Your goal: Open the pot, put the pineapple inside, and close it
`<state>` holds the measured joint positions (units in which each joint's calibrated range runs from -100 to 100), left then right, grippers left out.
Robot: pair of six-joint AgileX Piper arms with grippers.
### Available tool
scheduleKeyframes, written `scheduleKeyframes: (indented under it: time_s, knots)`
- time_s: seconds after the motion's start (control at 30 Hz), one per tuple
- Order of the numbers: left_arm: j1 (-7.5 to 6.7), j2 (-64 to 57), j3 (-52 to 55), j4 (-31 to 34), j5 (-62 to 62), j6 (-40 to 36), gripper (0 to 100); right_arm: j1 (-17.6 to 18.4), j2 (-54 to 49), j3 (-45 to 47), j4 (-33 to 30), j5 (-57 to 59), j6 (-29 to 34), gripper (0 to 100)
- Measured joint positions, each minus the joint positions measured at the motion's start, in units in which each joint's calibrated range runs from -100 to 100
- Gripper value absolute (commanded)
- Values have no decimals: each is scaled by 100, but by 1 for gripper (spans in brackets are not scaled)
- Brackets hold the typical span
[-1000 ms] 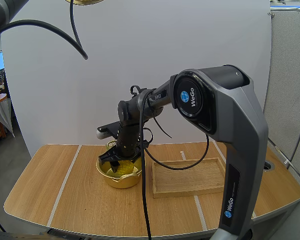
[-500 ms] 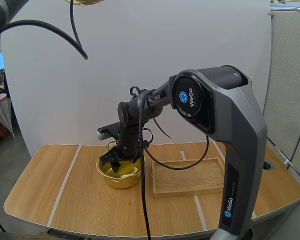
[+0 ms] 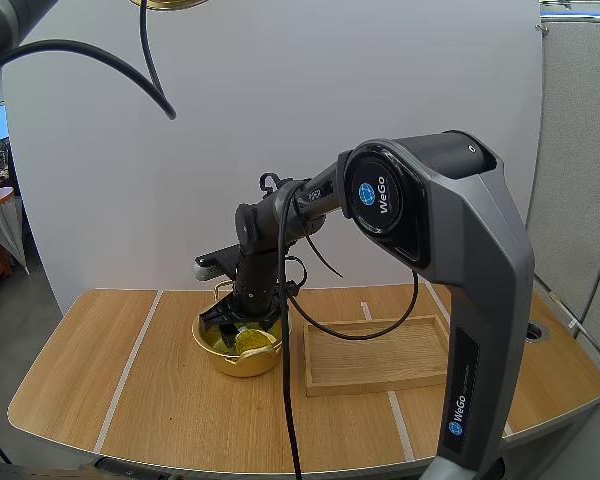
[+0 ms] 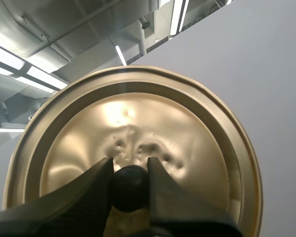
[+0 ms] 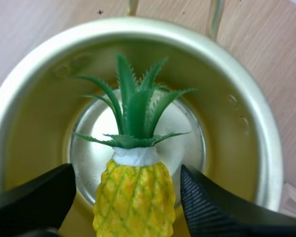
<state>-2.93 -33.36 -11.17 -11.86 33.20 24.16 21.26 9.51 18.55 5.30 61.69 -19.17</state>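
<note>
A gold pot [image 3: 242,352] stands on the table with its mouth uncovered. The yellow pineapple [image 5: 134,197] with green leaves lies inside the pot [image 5: 246,123], its crown over the pot's floor. My right gripper [image 5: 127,174] hangs open just above it, one finger on either side with small gaps. In the high view the right gripper [image 3: 238,322] sits over the pot's rim, with the pineapple [image 3: 249,342] below it. The gold lid [image 4: 138,123] is held high in the air, my left gripper [image 4: 130,185] shut on its black knob. The lid's edge [image 3: 175,3] shows far above the table.
A shallow wooden tray [image 3: 375,355] lies right of the pot, close to it. Bare table [image 3: 110,380] stretches to the left and in front of the pot. The right arm's big grey base link [image 3: 480,330] stands near the table's front right.
My right gripper has opened slightly wider in the pot, leaving the pineapple lying inside. The lid and my left gripper have not moved.
</note>
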Motion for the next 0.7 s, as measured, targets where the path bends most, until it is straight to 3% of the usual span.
scheduleKeyframes:
  time_s: [0.27, 0.43, 0.7]
  knots:
    - [0, 0, 0, 0, 0, 0, 0, 0, -552, 0, 0, 316, 39, 100]
    - [0, 0, 0, 0, 0, 0, 0, 0, -1647, 52, -10, 908, 118, 100]
    - [0, 0, 0, 0, 0, 0, 0, 0, -2132, 230, 1, 964, 118, 100]
